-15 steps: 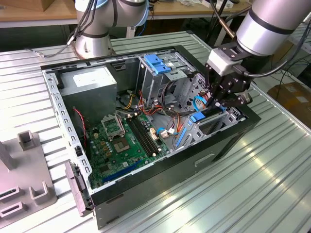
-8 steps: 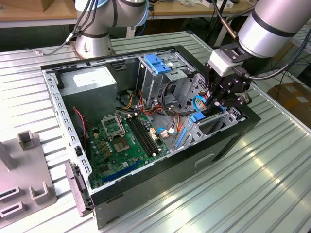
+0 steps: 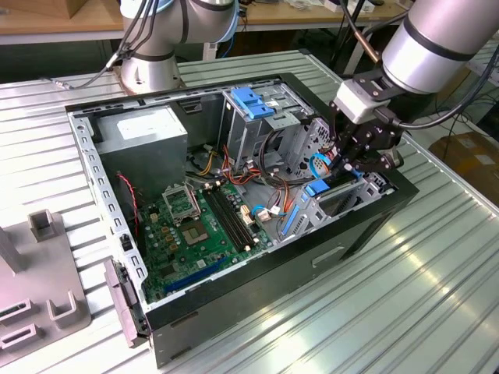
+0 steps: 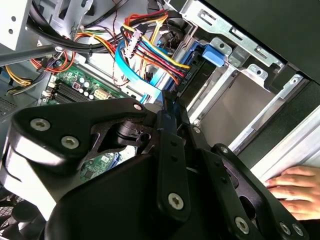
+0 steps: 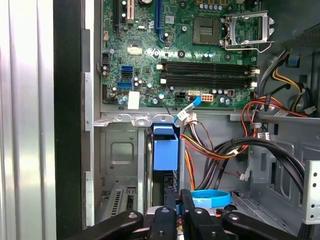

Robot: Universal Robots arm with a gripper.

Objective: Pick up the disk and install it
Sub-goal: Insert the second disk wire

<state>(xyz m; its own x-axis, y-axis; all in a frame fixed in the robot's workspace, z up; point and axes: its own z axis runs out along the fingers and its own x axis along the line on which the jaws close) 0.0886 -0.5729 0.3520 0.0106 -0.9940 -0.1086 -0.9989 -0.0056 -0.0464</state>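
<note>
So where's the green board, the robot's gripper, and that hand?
green board (image 3: 191,234): exterior view, on its bare middle area.
gripper (image 3: 366,152): exterior view, between its black fingertips.
hand (image 4: 295,187): second wrist view, on the middle of the fingers over the ribbed table top.
</note>
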